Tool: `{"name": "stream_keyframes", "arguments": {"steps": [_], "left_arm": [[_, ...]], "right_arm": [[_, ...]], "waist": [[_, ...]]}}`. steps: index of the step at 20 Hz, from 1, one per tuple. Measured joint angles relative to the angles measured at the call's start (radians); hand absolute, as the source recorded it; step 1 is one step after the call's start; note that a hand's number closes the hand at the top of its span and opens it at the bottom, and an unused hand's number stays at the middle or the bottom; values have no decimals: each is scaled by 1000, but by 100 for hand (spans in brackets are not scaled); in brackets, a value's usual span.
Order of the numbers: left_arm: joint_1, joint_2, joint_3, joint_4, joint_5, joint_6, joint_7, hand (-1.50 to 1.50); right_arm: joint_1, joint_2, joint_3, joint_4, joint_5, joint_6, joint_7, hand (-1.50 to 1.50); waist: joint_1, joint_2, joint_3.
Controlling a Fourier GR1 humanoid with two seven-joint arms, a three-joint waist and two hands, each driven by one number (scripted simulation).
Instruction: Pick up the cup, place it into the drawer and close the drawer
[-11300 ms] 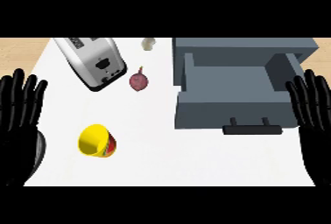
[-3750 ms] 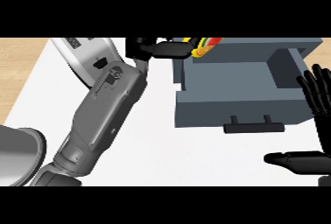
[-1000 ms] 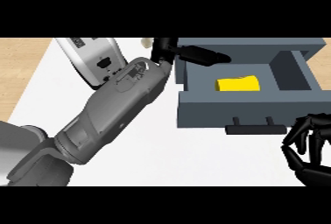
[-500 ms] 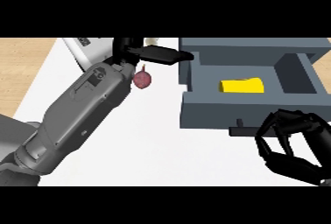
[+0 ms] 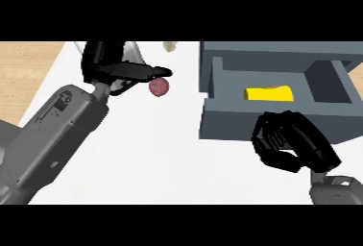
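The right hand (image 5: 292,145) covers the middle of the drawer (image 5: 227,122) front, so any handle there is out of sight; the left forearm (image 5: 53,132) blocks the counter behind it; a pale object (image 5: 170,45) is cut off at the top, no telling what it is.

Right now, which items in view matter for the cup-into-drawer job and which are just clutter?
Job:
- yellow cup, lying inside the drawer
- grey drawer, open
- right hand, curled at the drawer front
- left hand, over by the counter's back edge

Lying about:
- reddish onion on the counter
- small pale item at the back edge
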Motion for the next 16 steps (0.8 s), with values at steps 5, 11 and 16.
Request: {"name": "stream_keyframes", "arguments": {"steps": [5,11,16], "left_arm": [[110,68,30,-99,12,-42,8,-150],[262,131,74,-202,14,-95,-19,-150],[342,177,129,-234,23,-167,-35,-150]], "right_arm": [[-100,19,74,207,181,-101,-28,150],[-258,60,63,559,279,-235,-121,150],[-435,94,2,844,296,-321,-196,150]], "waist": [[8,2,0],[5,6,1],[4,4,-2]]}}
